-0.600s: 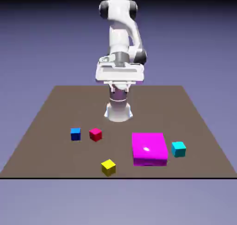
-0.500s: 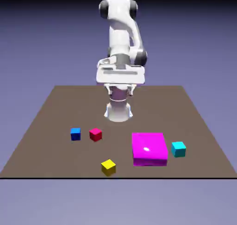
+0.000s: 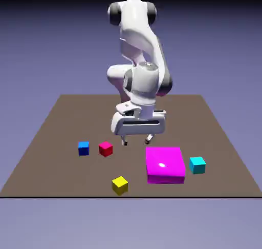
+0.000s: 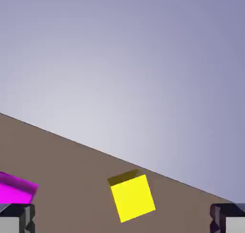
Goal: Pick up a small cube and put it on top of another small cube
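Resting untouched near the bench's (image 3: 51,140) front edge, the yellow cube (image 3: 119,184) awaits pickup. Farther back, the hand (image 3: 136,140), fingers spread and empty, has dropped from high above to just over the bench; approach is under way.

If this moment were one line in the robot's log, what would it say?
phase: approach | gripper: open, empty, above table | target: yellow cube, untouched, near table's front edge | stack: not begun
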